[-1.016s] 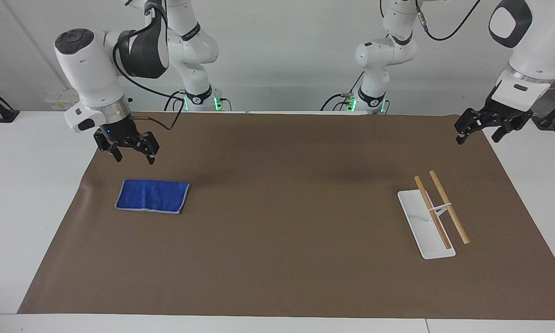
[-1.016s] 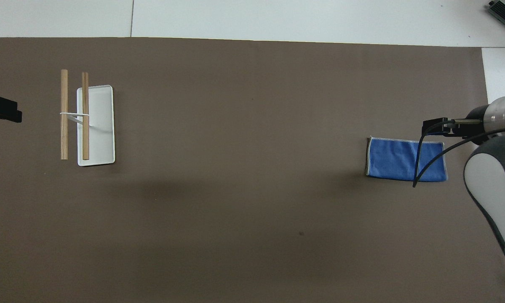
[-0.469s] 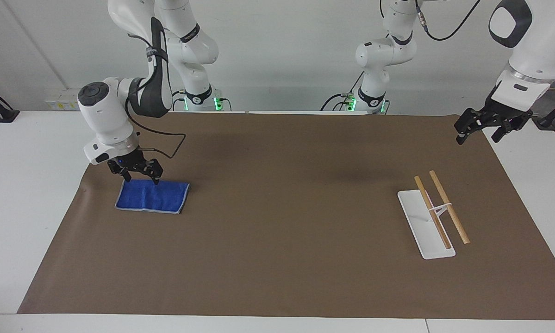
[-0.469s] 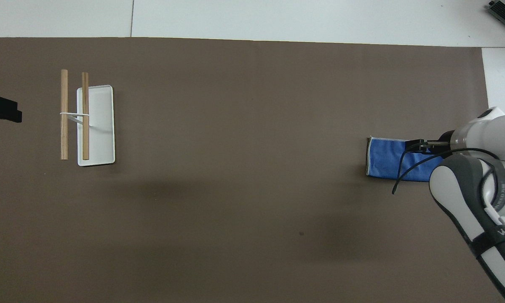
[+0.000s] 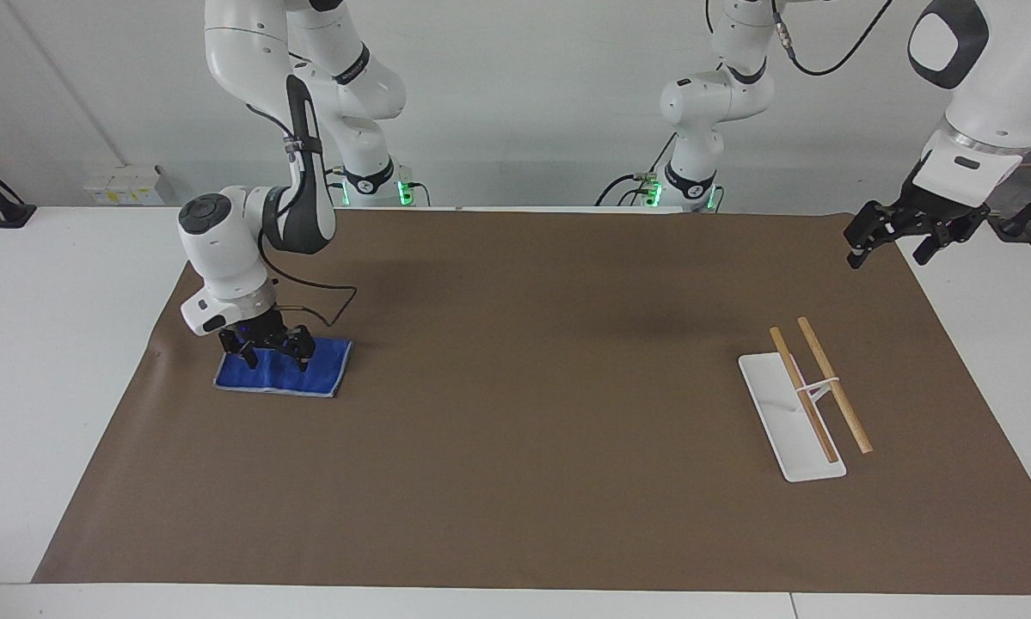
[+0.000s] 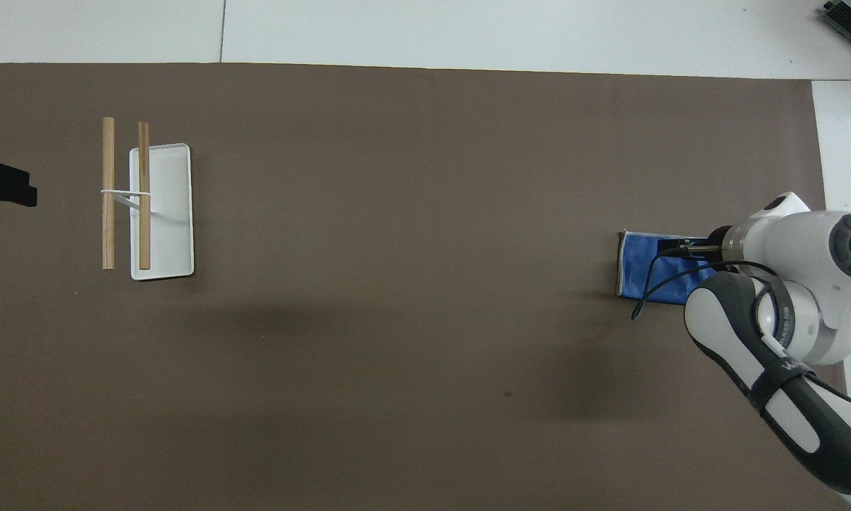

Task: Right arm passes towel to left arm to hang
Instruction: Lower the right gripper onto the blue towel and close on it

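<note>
The blue towel lies flat on the brown mat at the right arm's end of the table; it also shows in the overhead view. My right gripper is down on the towel with its fingers spread open, touching the cloth. In the overhead view the right arm covers much of the towel. My left gripper hangs open over the mat's corner at the left arm's end; the left arm waits. Only its tip shows in the overhead view.
A white rack base with two wooden rods stands at the left arm's end of the mat; it also shows in the overhead view. The brown mat covers most of the white table.
My right gripper has come down from above the mat onto the towel, with the arm folding lower over it. The towel, the rack and the left arm have not moved.
</note>
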Robot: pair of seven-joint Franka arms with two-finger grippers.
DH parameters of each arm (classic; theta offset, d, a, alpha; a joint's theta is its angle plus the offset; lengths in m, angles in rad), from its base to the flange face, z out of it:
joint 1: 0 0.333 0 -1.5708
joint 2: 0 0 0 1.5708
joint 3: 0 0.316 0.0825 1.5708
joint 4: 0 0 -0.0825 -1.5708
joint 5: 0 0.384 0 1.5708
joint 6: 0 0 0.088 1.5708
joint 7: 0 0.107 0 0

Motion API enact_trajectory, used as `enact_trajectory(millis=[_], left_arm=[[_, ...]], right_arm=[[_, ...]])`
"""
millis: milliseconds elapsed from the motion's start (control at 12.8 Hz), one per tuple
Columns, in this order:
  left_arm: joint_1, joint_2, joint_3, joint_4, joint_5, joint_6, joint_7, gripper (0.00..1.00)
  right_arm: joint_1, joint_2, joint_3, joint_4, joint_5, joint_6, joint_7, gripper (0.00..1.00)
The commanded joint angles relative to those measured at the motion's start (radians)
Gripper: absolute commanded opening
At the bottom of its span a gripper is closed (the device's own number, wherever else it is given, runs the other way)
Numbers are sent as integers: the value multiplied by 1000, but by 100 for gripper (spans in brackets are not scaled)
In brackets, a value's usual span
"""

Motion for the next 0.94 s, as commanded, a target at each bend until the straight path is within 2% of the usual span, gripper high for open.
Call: enact_trajectory(millis=[0, 626, 704, 782, 860], left_arm=[[6, -26, -1, -28, 2, 2, -8, 100], [6, -26, -1, -28, 2, 2, -8, 100], [6, -26, -1, -28, 3, 2, -8, 100], [6, -26, -1, -28, 3, 2, -8, 100], [6, -26, -1, -28, 3, 2, -8, 100]], right_arm=[[-14, -11, 5, -52, 15, 24, -32, 100], [-29, 4, 6, -103, 15, 74, -71, 98], [-29, 1, 6, -108, 15, 74, -72, 81], [-29, 1, 6, -114, 15, 74, -66, 68], [-29, 1, 8, -112, 16, 74, -62, 63]])
